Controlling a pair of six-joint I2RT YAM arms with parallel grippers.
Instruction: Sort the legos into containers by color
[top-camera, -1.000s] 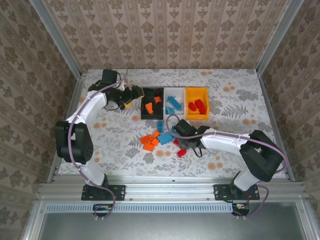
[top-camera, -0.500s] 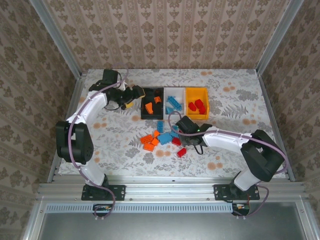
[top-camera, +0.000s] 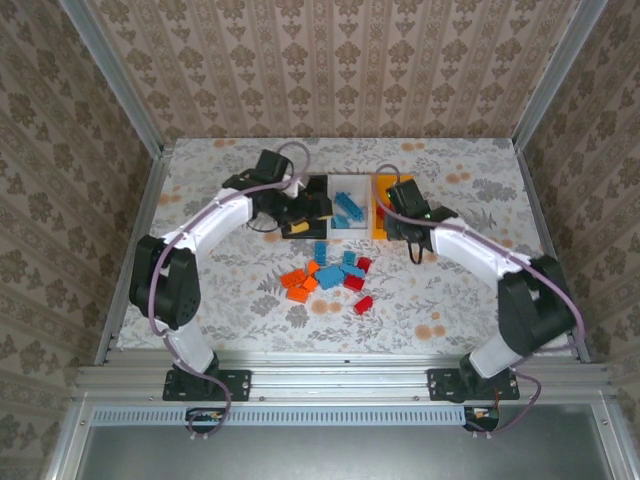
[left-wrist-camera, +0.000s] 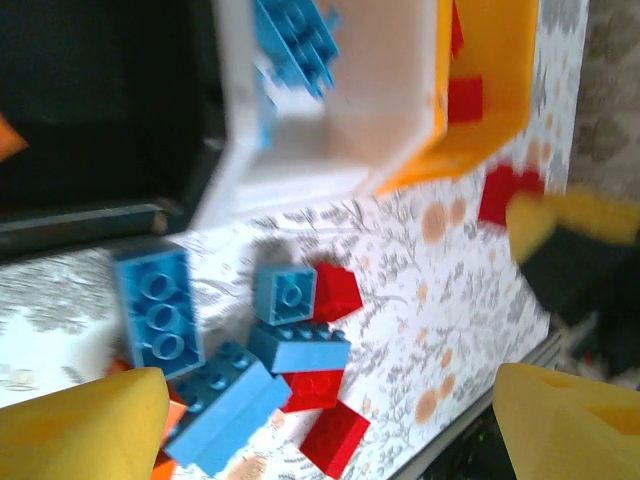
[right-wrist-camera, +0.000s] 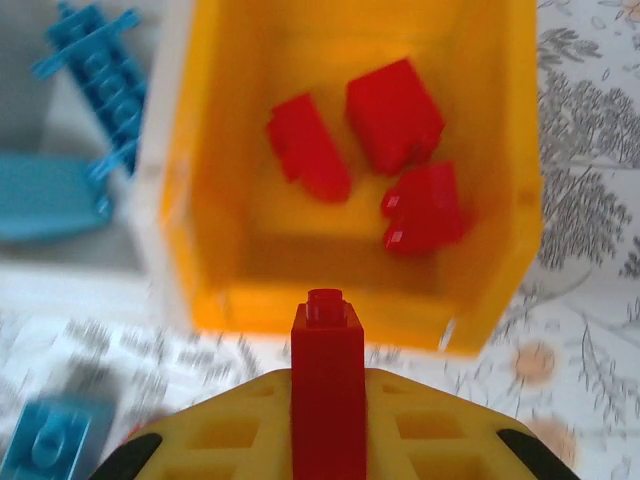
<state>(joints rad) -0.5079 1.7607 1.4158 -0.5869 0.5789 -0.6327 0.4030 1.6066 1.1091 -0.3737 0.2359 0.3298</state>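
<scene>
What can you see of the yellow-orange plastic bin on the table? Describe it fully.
The yellow-orange rectangular plastic bin is open-topped, with smooth walls and a flat floor. It stands upright on the floral tabletop, its left wall seemingly flush against the white plastic bin. Three loose red studded bricks lie inside. The right gripper holds another red brick upright before its near wall.

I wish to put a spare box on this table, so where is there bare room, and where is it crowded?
Bare: the table at the far right, beside the yellow bin; also the near left part, between the left arm and the loose legos. Crowded: the middle, from the bins to the legos.
</scene>
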